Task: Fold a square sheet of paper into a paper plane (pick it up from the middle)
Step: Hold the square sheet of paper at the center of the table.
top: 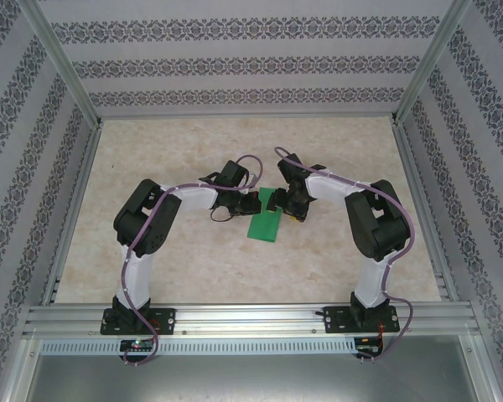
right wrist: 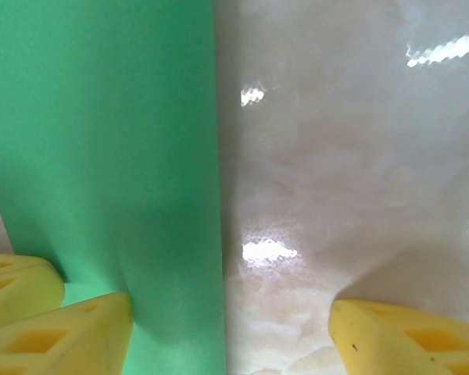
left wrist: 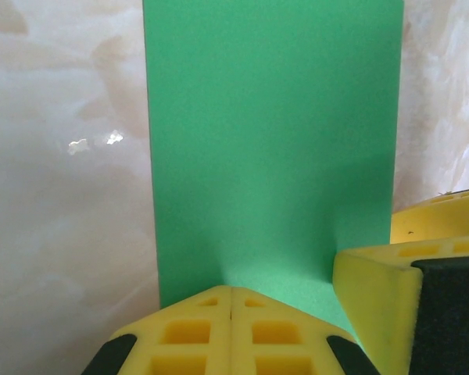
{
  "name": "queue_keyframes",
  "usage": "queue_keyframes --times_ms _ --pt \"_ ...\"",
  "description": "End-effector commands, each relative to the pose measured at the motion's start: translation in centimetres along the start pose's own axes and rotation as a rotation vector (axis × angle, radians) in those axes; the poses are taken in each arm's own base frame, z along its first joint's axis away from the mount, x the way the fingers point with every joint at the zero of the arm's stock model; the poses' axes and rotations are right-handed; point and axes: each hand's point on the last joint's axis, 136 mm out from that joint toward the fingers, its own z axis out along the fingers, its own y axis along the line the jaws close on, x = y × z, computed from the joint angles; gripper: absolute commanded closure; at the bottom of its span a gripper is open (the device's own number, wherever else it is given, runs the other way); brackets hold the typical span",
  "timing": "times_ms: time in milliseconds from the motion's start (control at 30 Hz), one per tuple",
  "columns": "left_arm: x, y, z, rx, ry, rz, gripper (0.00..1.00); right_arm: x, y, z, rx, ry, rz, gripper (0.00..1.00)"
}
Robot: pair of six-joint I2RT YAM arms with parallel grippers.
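**Top external view.** The green sheet of paper (top: 264, 224) lies flat on the marbled tabletop (top: 193, 260). The left gripper (top: 256, 203) is at its left edge and the right gripper (top: 295, 209) at its right edge. The sheet shows as a narrow oblong, not a square. It is judged to be folded over, but the layers cannot be counted. Both sets of fingertips are too small to read here.

**Left wrist view.** The left gripper (left wrist: 230, 316) has its yellow fingers pressed together over the sheet, which runs on beneath them. How much paper is caught is hidden.

**Right wrist view.** The right gripper (right wrist: 230, 308) stands with its fingers apart, straddling the sheet's long edge and holding nothing. One finger (right wrist: 70, 332) is over the paper. Whether it touches cannot be told.

**Handling.** The sheet is judged light, limp, easily creased and liable to slide on the glossy top. It is best pinched at an edge, mid-length.
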Motion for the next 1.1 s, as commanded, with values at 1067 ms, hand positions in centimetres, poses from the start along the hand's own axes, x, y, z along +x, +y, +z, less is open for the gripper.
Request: queue_keyframes --times_ms 1067 --pt "-2.1 -2.1 -3.9 -0.008 -0.192 0.079 0.91 1.4 -2.1 3.7 0.057 0.075 -0.038 0.30"
